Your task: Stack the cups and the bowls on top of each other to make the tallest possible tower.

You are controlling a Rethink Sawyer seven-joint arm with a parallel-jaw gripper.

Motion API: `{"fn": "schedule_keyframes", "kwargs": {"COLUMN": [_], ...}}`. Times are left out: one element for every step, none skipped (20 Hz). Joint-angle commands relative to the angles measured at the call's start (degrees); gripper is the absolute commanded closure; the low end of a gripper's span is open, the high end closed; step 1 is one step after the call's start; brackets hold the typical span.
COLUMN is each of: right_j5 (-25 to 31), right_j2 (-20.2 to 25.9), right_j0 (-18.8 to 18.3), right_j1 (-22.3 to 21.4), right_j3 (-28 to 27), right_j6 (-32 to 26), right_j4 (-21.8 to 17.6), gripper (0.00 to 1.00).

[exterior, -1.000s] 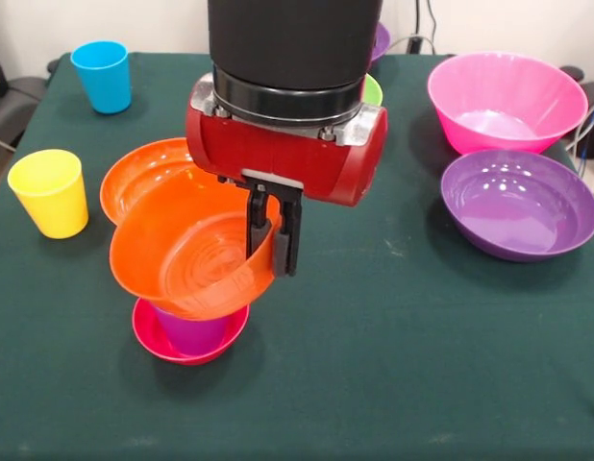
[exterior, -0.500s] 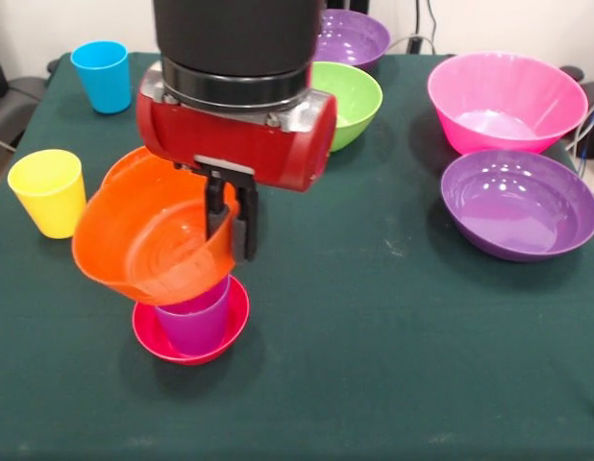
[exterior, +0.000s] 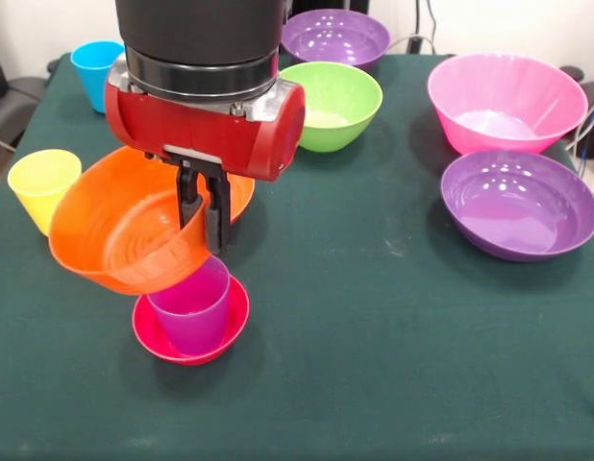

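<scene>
My gripper (exterior: pixel 203 223) is shut on the rim of an orange bowl (exterior: pixel 119 240) and holds it tilted in the air, its lower edge just above and left of the purple cup (exterior: pixel 191 309). The purple cup stands upright in the small red bowl (exterior: pixel 235 325) on the green cloth. A second orange bowl (exterior: pixel 239 197) lies on the table behind the held one, mostly hidden. The yellow cup (exterior: pixel 37 187) stands at the left edge and the blue cup (exterior: pixel 88 65) at the far left.
A lime green bowl (exterior: pixel 334 104) and a purple bowl (exterior: pixel 335 38) sit at the far middle. A big pink bowl (exterior: pixel 507 101) and another purple bowl (exterior: pixel 520 204) sit at the right. The arm's red wrist (exterior: pixel 206 120) hangs over the left half.
The gripper has carried the orange bowl to the left and slightly up. The purple cup, covered by the bowl before, now shows its open top.
</scene>
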Motion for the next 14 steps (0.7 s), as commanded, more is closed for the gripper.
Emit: {"fn": "schedule_keyframes", "kwargs": {"right_j5": [3.1, 3.0, 2.8, 2.4, 1.8, 0.9, 0.3, -0.1, -0.4, -0.6, -0.9, -1.3, -1.7, -2.5], "right_j2": [6.1, 6.1, 6.1, 6.1, 6.1, 6.0, 6.0, 5.9, 5.8, 5.9, 6.0, 6.1, 6.2, 6.4], "right_j0": [0.2, 0.3, 0.3, 0.3, 0.3, 0.3, 0.3, 0.5, 0.5, 0.4, 0.3, 0.2, 0.1, -0.1], "right_j1": [-0.9, -0.8, -0.8, -0.8, -0.9, -1.3, -1.4, -1.5, -1.6, -1.6, -1.6, -1.7, -1.6, -1.6], "right_j3": [8.3, 8.3, 8.4, 8.6, 9.1, 10.0, 10.4, 10.6, 10.8, 11.0, 11.2, 11.6, 12.0, 12.4], "right_j6": [-16.7, -16.5, -16.4, -16.1, -15.9, -15.7, -15.5, -15.3, -15.2, -15.3, -15.3, -15.3, -15.3, -15.4], "right_j4": [-2.3, -2.4, -2.5, -2.6, -2.7, -2.8, -2.9, -3.1, -3.2, -3.3, -3.3, -3.4, -3.4, -3.5], "gripper": [1.00, 1.00, 1.00, 1.00, 1.00, 1.00, 1.00, 1.00, 1.00, 1.00, 1.00, 1.00, 1.00, 1.00]}}
